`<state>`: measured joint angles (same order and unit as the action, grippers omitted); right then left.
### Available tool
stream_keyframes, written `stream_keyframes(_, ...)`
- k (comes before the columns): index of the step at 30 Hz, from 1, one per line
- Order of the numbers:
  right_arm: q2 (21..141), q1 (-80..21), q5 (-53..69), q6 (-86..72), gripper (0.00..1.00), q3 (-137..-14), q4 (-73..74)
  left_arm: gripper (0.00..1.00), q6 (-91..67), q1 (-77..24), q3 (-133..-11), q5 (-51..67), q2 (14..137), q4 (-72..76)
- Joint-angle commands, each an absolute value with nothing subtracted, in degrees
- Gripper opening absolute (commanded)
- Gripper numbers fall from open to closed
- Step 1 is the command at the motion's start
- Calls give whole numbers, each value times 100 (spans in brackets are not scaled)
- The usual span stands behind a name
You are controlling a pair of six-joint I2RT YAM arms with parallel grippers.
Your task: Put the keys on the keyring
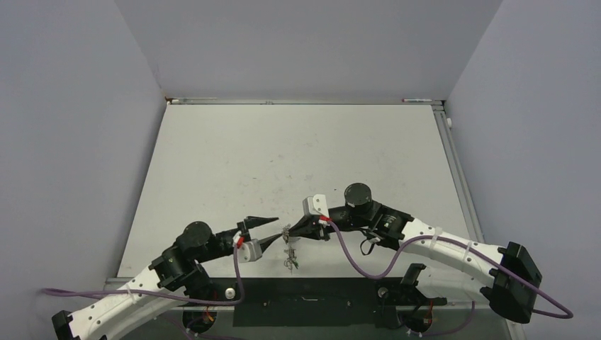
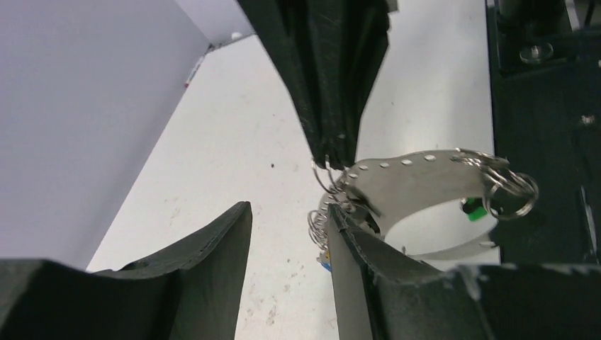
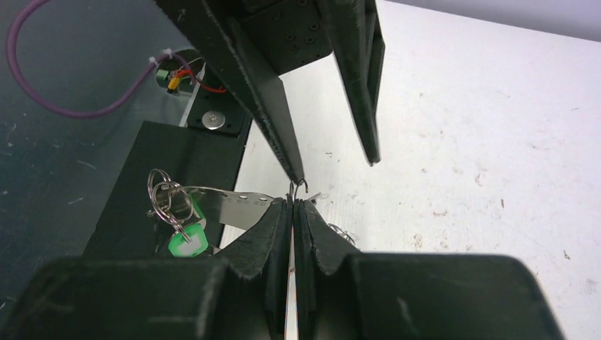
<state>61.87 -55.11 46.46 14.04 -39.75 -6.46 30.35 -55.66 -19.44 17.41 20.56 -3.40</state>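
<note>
one pinch — right gripper [image 3: 293, 204] on keyring [image 3: 237, 203]

Left arm [image 1: 152, 280] reaches from the near-left base toward centre, forearm angled inward; its left tool [image 1: 273, 229] has fingers [image 2: 212, 262] spread well apart. Right arm [image 1: 425, 237] bends at the elbow and reaches leftward, its right tool [image 1: 296, 228] showing both pads [image 3: 273, 227] pressed together. The two tools meet almost tip to tip.
</note>
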Motion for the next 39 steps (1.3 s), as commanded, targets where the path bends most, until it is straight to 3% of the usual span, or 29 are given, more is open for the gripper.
stream_keyframes(1, 5924, -5468, 4628, 1093, 5, -3779, -1988, 40, 2103, -5086, -1855, 2260, 1901, 868)
stream_keyframes(10, 5608, -5462, 4272, 764, 5, -3358, -2883, 33, 1765, -4651, -1793, 3075, 2013, 1125)
stream_keyframes(23, 5520, -5447, 4235, 611, 5, -3155, -3386, 43, 1122, -4535, -1759, 3248, 2021, 1612)
stream_keyframes(39, 5705, -5463, 4485, 439, 5, -3155, -3756, 32, 971, -4524, -1790, 3467, 2408, 1800)
